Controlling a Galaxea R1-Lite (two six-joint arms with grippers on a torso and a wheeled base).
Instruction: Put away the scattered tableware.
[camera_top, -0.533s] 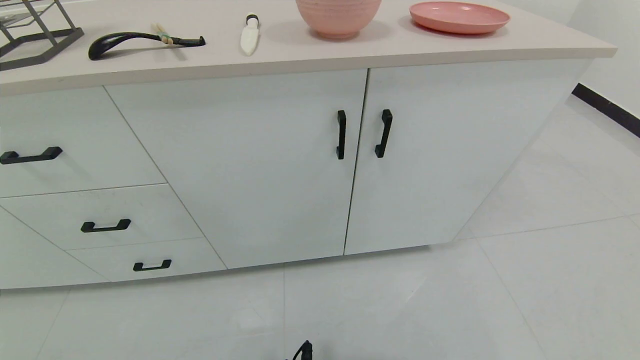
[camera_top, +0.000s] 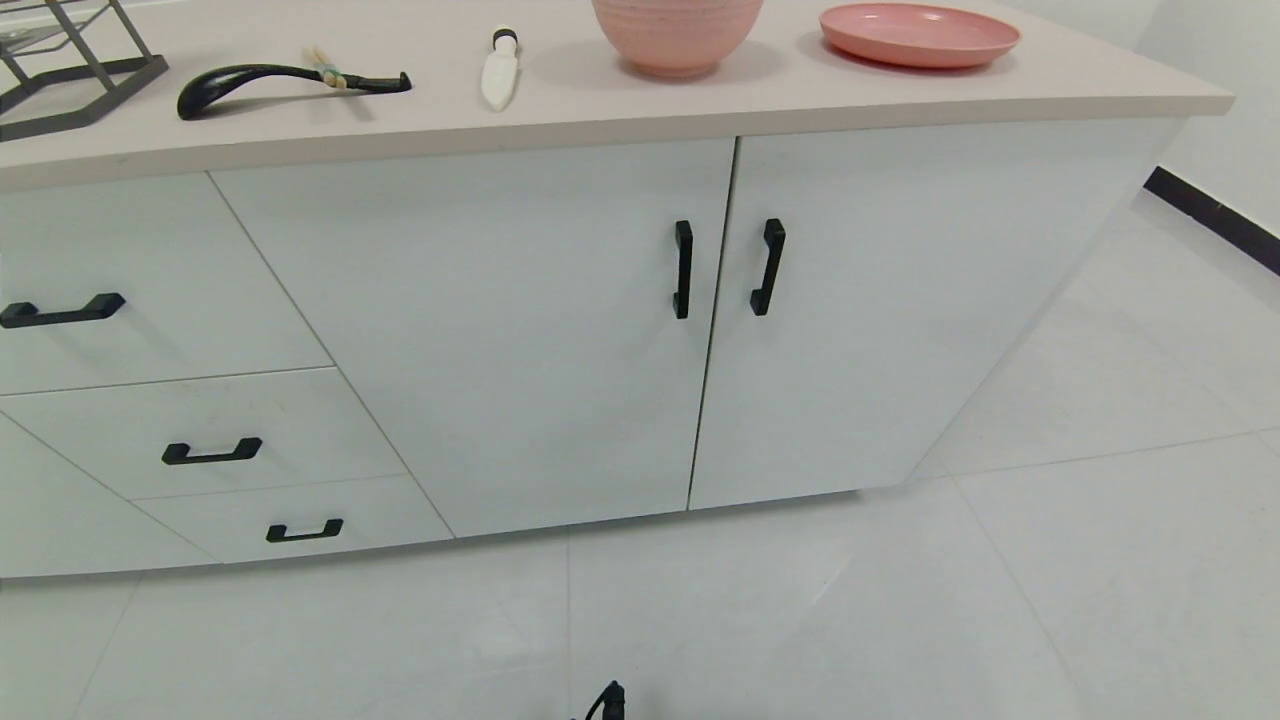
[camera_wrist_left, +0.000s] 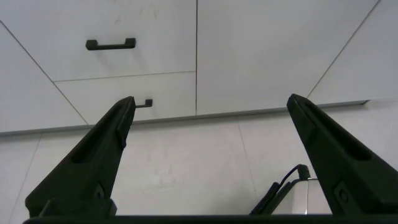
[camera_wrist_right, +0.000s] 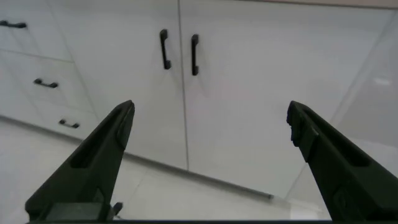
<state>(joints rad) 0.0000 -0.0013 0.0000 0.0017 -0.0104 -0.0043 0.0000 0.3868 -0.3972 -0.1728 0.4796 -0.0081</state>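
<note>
**Tableware lay on the cabinet top; both grippers hung open before its front**

Head view: The white cabinet (camera_top: 500, 330) filled the upper part of the scene, and all the tableware sat on its pale top. A pink bowl (camera_top: 676, 35) stood upright near the middle of the cabinet top, above the seam between the two doors. A pink plate (camera_top: 918, 33) lay flat toward the cabinet's right end, apart from the bowl. A white knife (camera_top: 499, 68) lay left of the bowl, close to the cabinet's front edge. Farther toward the cabinet's left end lay a black spoon (camera_top: 260, 82), with a short tan tie wrapped around its handle. A dark wire rack (camera_top: 70, 60) stood at the far left of the cabinet top. Two black door handles (camera_top: 682, 268) ran upright on either side of the cabinet's door seam, and three drawer handles (camera_top: 211, 452) lined its left section.

Left wrist view: The left gripper (camera_wrist_left: 211, 102) was spread wide and held nothing. It hung low, facing the cabinet's base, where the two lower drawer fronts met the grey tiled floor (camera_wrist_left: 186, 155).

Right wrist view: The right gripper (camera_wrist_right: 210, 107) was likewise released, its fingers well apart and empty. It faced the cabinet's doors, with the door handles above and between its fingers and the drawers off to one side.
</note>
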